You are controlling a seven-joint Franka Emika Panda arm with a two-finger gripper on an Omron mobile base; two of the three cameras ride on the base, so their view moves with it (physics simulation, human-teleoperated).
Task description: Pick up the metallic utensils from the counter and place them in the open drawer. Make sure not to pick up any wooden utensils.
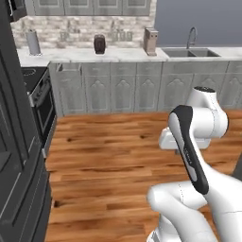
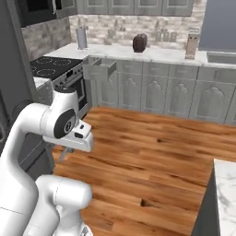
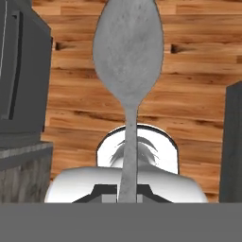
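pincer (image 2: 64,154): clenched on silver spoon (image 3: 128,56) | spoon: long axis across the way my fingers point, bowl at upper centre of hand view, above wood floor | drawer (image 2: 99,69): open, upper centre-left of right base view, well apart

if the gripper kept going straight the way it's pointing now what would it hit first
Probably the wooden floor. The gripper is shut on the silver spoon, whose bowl sticks out to the side, so the spoon or the fingertips would likely touch the floor first. How far below the floor lies is unclear.
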